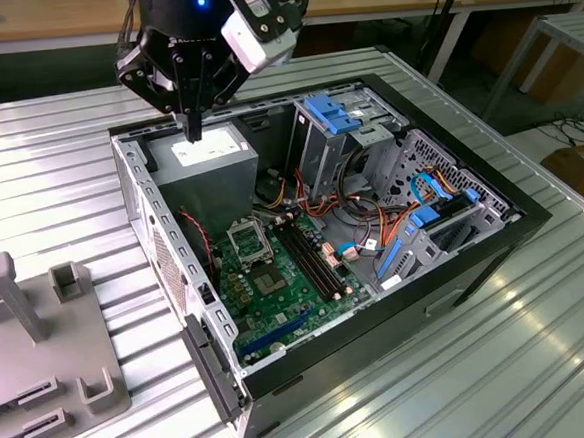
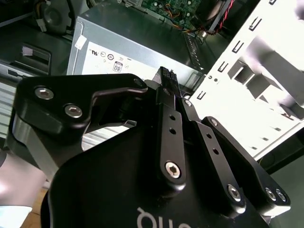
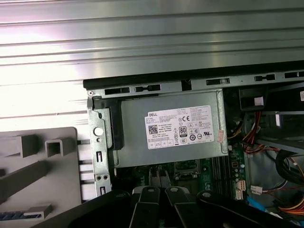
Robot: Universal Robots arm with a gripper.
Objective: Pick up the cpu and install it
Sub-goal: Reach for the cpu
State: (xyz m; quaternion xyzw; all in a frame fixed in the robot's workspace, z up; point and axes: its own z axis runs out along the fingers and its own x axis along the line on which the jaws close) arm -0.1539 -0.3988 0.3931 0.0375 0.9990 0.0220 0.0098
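The gripper (image 1: 194, 132) is hanging over the power supply (image 1: 203, 157), fingers pointing straight down. It is probably sitting this high so that it clears the walls of the case (image 1: 158, 228). In the first wrist view the fingertips (image 3: 154, 178) are lying side by side, pressed together, with nothing showing between them, so the pincer is judged clenched and carrying nothing. The case is lying on its side with the open face up, which is presenting the motherboard (image 1: 293, 304) to an approach from above.

As far as can be judged, the cpu (image 1: 269, 279) is lying flat on that board, well apart from the gripper. It is farther from the power supply than the socket frame (image 1: 245, 240) and just beside that frame. It is showing as a small, flat grey square with a plain top and a darker edge, tiny against the green board. That identification is not certain. Lying face up, it is offering its top and edges to a downward reach.
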